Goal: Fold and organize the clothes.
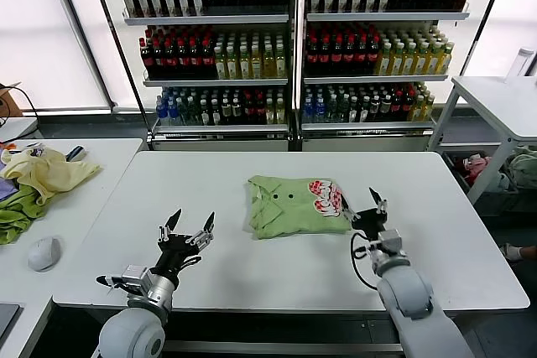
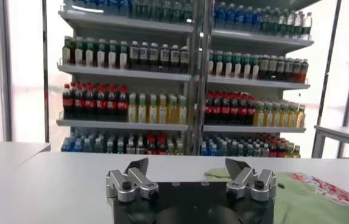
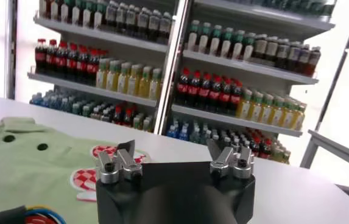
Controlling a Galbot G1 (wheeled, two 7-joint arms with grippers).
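No legible text anywhere.

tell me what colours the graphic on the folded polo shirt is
Red and white, checkered graphic on the light green polo shirt; right wrist view.

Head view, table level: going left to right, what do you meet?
pale yellow cloth → computer mouse → left gripper, open → light green polo shirt → right gripper, open, at the shirt's right edge.

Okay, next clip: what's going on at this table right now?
A two-armed robot is working on a light green polo shirt, which lies folded into a compact bundle mid-table, printed graphic facing up. Neither arm is holding it. The right pincer is open at the shirt's right edge, and the left pincer is open too, off to the shirt's left above bare tabletop. Other cloths sit on a side table.
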